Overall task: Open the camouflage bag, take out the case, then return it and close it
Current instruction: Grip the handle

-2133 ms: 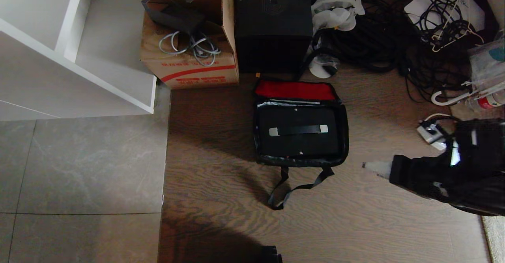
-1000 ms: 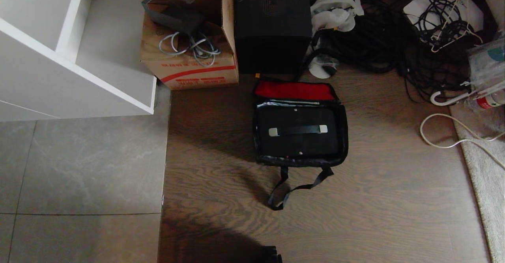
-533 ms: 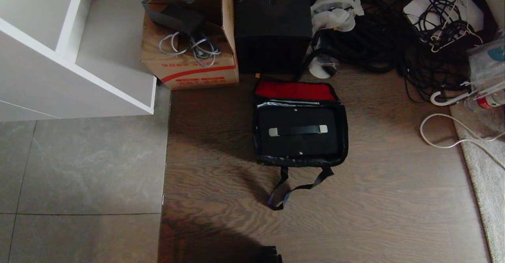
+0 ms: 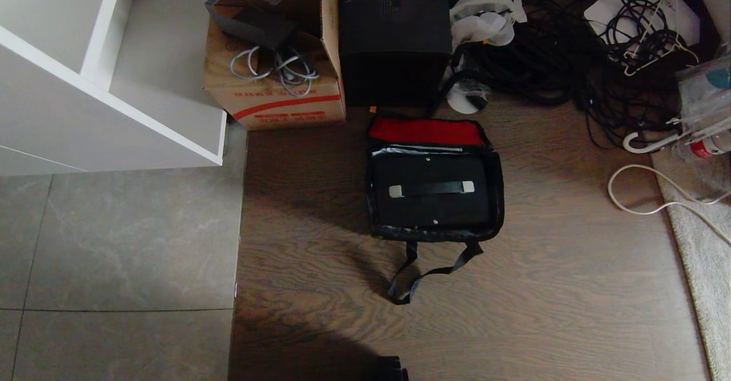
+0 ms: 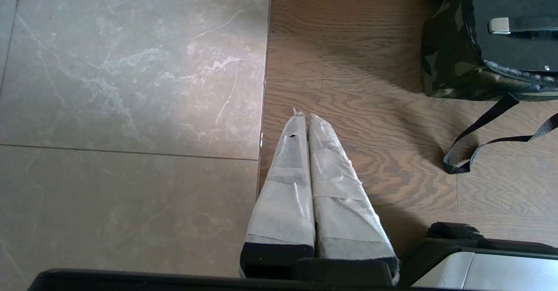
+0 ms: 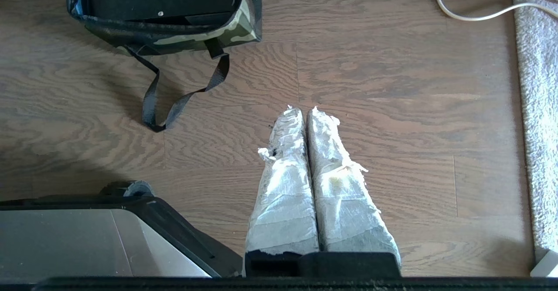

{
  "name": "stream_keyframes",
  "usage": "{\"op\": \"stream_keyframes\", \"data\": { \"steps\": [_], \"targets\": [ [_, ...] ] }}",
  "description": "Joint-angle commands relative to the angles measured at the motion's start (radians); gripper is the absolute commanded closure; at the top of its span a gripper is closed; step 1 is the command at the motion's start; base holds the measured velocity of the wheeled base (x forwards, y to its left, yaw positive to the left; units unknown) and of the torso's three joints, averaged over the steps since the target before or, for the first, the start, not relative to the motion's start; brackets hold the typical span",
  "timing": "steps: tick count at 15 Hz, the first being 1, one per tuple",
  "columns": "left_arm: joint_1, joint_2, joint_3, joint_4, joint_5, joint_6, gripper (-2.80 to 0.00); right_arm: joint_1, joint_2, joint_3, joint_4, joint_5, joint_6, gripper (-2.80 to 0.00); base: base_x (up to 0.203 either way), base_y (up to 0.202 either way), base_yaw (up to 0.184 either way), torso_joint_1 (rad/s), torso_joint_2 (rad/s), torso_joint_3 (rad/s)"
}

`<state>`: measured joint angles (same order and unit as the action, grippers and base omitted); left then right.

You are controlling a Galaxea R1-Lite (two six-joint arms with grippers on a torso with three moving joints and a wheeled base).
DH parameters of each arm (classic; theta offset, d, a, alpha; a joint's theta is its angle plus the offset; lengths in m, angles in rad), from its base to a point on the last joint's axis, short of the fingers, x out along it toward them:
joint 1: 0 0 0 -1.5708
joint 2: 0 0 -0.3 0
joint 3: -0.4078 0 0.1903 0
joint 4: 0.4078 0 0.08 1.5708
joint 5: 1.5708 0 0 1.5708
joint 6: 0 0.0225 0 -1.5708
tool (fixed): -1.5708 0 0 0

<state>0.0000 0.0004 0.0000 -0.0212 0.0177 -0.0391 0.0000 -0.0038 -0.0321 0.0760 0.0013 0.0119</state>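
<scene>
The camouflage bag [image 4: 435,233] sits open on the wooden floor, its lid folded back to show red lining [image 4: 425,131]. The black case [image 4: 432,207] lies flat inside it, its silver-ended handle [image 4: 432,188] facing up. The bag's black strap [image 4: 422,275] trails toward me. Neither arm shows in the head view. My left gripper [image 5: 305,116] is shut and empty over the floor, with the bag [image 5: 444,59] off to its side. My right gripper [image 6: 301,109] is also shut and empty, apart from the bag [image 6: 244,25] and its strap [image 6: 183,99].
Behind the bag stand a brown cardboard box [image 4: 274,92] and a taller black box [image 4: 394,32]. A white shelf unit [image 4: 114,84] is at the left. Tangled black cables [image 4: 571,55], a white cable [image 4: 645,198] and a rug edge [image 4: 702,244] lie at the right.
Two seconds ago my right arm hung in the head view at the right; it has since drawn back out of that view. The bag and case have not moved.
</scene>
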Motion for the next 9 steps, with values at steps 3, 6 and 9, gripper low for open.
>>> {"op": "stream_keyframes", "data": {
  "steps": [3,6,9],
  "targets": [
    [0.000,0.000,0.009,0.000,0.001,-0.001,0.00,0.000,0.002,0.000,0.000,0.000,0.000,0.00,0.000,0.000,0.000,0.000,0.00,0.000],
    [0.000,0.000,0.009,-0.001,0.001,-0.001,0.00,0.000,0.002,0.000,-0.001,0.000,0.000,0.00,0.000,0.000,0.000,0.000,0.00,0.000],
    [0.000,0.000,0.009,0.000,0.001,-0.001,0.00,0.000,0.002,0.000,-0.001,0.000,0.000,0.00,0.000,0.000,0.000,0.000,0.00,0.000]
  ]
}}
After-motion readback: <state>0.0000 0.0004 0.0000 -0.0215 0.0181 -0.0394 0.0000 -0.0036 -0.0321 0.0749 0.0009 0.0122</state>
